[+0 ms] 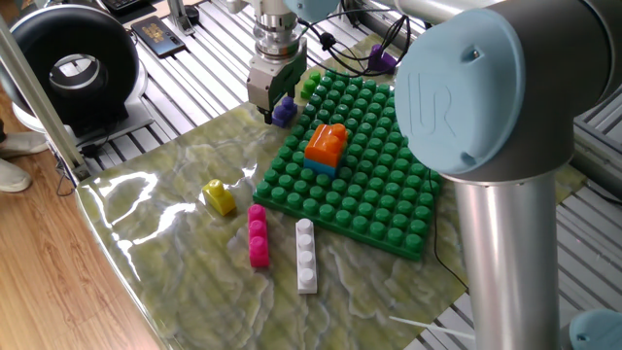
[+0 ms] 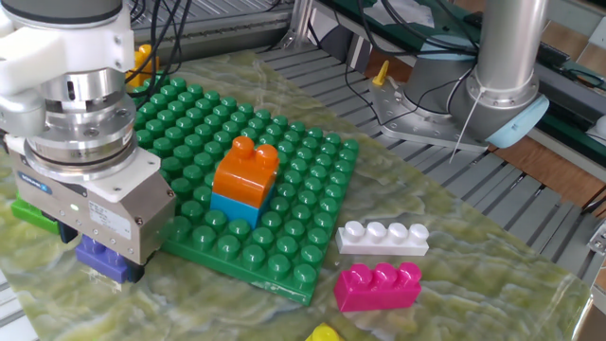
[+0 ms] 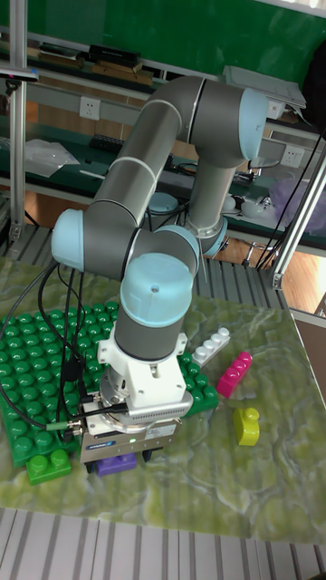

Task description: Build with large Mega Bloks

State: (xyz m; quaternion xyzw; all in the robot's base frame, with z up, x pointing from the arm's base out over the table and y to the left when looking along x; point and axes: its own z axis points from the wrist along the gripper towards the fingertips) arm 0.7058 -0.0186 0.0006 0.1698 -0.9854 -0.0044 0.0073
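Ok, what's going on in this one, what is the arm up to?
The UR5 arm has its tool down over a purple Mega Blok on the mat just off the corner of the green baseplate. Whether the tool has closed on the block can't be told. An orange block sits stacked on a light blue one on the baseplate. The white, pink and yellow blocks lie loose on the mat, and a green block rests near the tool.
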